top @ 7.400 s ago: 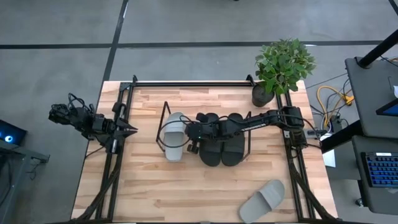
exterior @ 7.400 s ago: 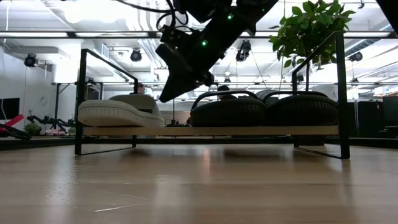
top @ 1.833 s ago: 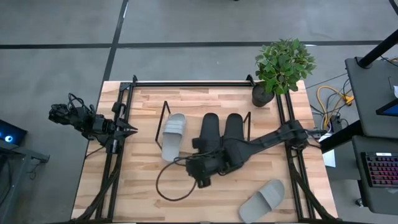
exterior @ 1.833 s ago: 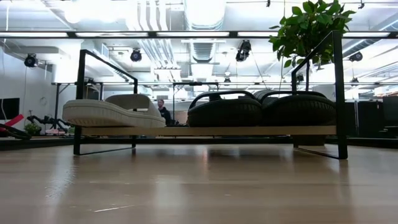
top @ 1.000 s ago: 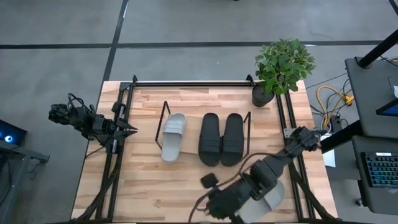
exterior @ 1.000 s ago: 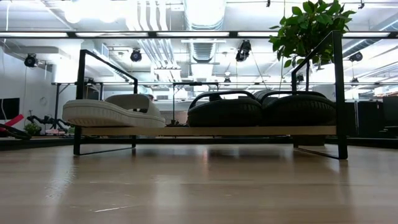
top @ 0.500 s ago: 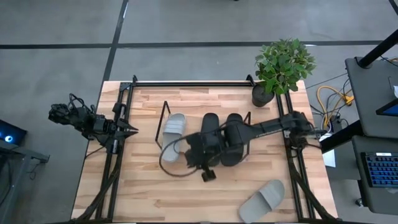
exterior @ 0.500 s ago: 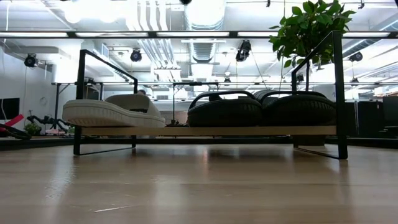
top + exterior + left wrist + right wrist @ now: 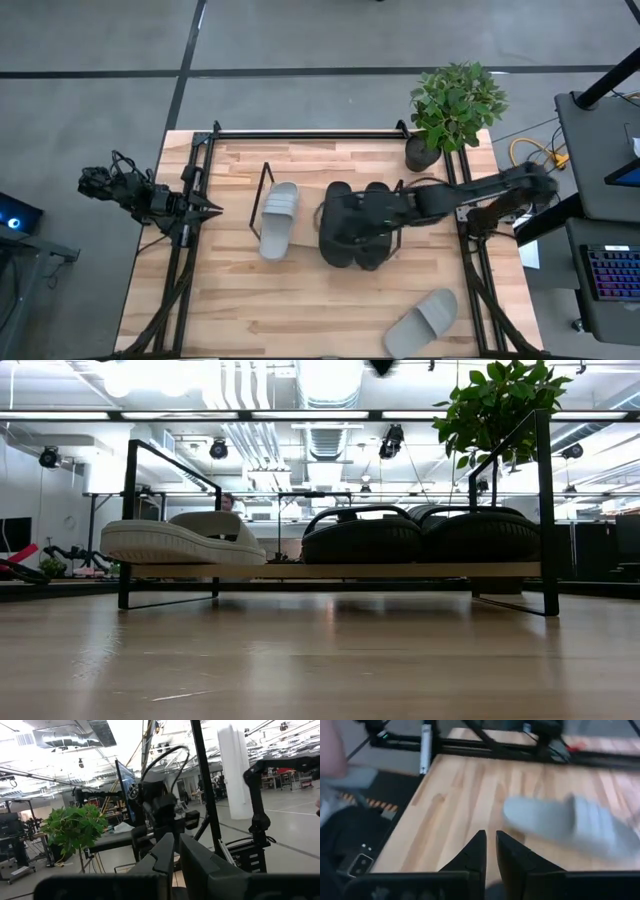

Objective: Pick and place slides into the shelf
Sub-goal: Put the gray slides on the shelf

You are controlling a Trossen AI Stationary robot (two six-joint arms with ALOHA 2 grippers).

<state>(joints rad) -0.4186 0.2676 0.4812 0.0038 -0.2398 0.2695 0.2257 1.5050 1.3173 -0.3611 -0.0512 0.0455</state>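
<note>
The shelf [image 9: 330,570] stands mid-table. One light grey slide [image 9: 278,220] rests sole-down on its left part, and two black slides [image 9: 420,535] sit side by side on its right part. A second grey slide [image 9: 422,322] lies on the table near the front right. My right gripper [image 9: 335,222] hovers shut above the black slides, pointing toward the table's left and touching nothing. In the right wrist view its fingers [image 9: 479,851] stand close together, with a blurred grey slide [image 9: 570,827] beyond them. My left gripper [image 9: 208,210] waits shut at the table's left edge.
A potted plant [image 9: 455,110] stands at the far right corner. A black rail frame [image 9: 300,133] runs along the far edge and down both sides. Bare wood [image 9: 230,300] lies in front of the shelf, toward the near left.
My right arm has swung from the table's near edge, beside the loose grey slide, toward the far side over the shelf. It then drew back toward the right and now hangs above the black slides. The grey slide on the shelf has shifted a little; the other slides have stayed where they were.
</note>
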